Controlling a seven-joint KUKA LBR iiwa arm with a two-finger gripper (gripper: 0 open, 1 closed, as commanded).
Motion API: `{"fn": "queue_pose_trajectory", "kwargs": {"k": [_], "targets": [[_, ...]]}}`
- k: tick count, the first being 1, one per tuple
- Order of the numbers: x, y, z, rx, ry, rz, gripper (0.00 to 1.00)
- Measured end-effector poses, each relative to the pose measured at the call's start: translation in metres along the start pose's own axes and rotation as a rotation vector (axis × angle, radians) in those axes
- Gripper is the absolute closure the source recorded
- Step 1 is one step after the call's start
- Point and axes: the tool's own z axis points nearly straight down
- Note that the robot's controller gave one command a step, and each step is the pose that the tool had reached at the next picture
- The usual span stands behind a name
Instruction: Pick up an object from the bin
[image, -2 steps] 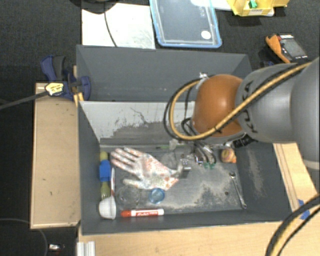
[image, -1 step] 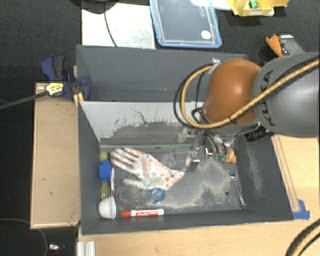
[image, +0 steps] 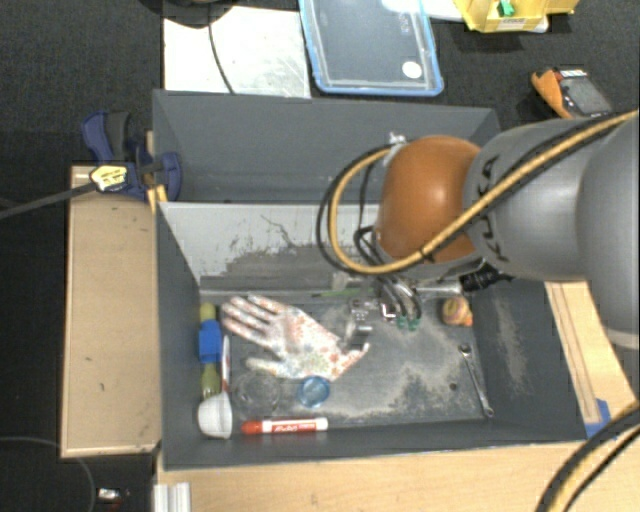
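Black textured floor (image: 60, 80) all round. Blue-rimmed clear plastic tray (image: 370, 45) at twelve o'clock; white paper sheet (image: 270, 60) at eleven; yellow plastic box (image: 500, 12) at one.

Beyond the bin's (image: 300, 150) far wall I see a clear tray with a blue rim (image: 360, 50). Just left of it is a white sheet (image: 270, 60) crossed by a black cable (image: 213, 45). A yellow item (image: 500, 12) sits at the top edge, and an orange-and-black tool (image: 565, 90) lies well to the right.

Inside the bin, I see a blue block (image: 209, 342) along the left wall and a white cap (image: 214, 415) in the near-left corner. A red-and-white marker (image: 285, 426) lies flat by the near wall, with a round blue cap (image: 314, 390) just beyond it. A small tan lump (image: 457, 312) and a thin metal rod (image: 476, 378) lie on the right side.
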Motion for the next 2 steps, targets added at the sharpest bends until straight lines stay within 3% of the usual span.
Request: {"fn": "queue_pose_trajectory", "kwargs": {"k": [1, 2], "targets": [[-0.015, 0.028, 0.007, 0.003, 0.005, -0.05, 0.0], [0.008, 0.092, 0.048, -0.001, 0.001, -0.016, 0.0]]}}
